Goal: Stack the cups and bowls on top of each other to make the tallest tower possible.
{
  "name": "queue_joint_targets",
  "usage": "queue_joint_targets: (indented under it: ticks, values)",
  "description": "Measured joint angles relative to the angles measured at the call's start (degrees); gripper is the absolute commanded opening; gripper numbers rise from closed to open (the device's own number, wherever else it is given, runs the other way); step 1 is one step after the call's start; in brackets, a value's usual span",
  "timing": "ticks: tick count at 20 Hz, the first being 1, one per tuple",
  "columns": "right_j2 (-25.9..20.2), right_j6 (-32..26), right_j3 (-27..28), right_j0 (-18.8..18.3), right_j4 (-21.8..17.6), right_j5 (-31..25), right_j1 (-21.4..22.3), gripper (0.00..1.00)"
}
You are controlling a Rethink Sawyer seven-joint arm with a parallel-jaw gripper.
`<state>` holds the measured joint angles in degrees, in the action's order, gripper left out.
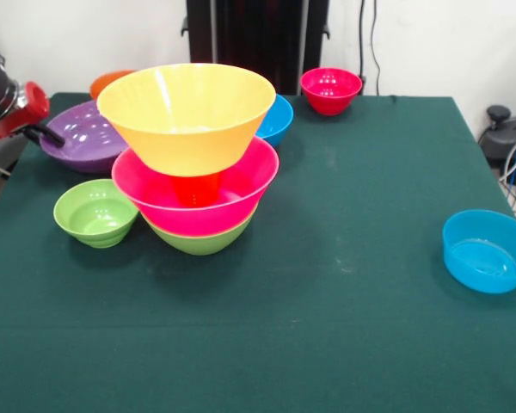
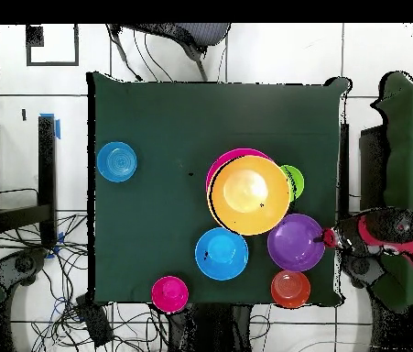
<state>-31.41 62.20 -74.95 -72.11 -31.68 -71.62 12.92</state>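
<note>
Wide bare cloth over most of the table [image 1: 353, 344], broken only by a lone blue bowl [image 1: 486, 251] near one edge. Crowded on the other side: tall tower [image 1: 193, 155], with small green bowl [image 1: 95, 212], purple bowl [image 1: 82, 138] and another blue bowl [image 2: 222, 254] close around it.

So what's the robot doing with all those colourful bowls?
It is building a tower of bowls on the green table. So far a green bowl sits lowest, a pink bowl in it, an orange cup inside that, and a big yellow-orange bowl on top. The robot's arm is off to the side by the purple bowl, gripping it by the rim. Other bowls wait around.
</note>
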Motion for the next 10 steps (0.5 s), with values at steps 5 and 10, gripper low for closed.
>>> queue_joint_targets:
  ticks: [5,10]
  values:
    - [-0.78,0.00,0.56,-0.14,-0.18,-0.56,-0.23,0.00]
    - [-0.96,0.00,1.14,-0.19,-0.20,-0.56,-0.27,0.00]
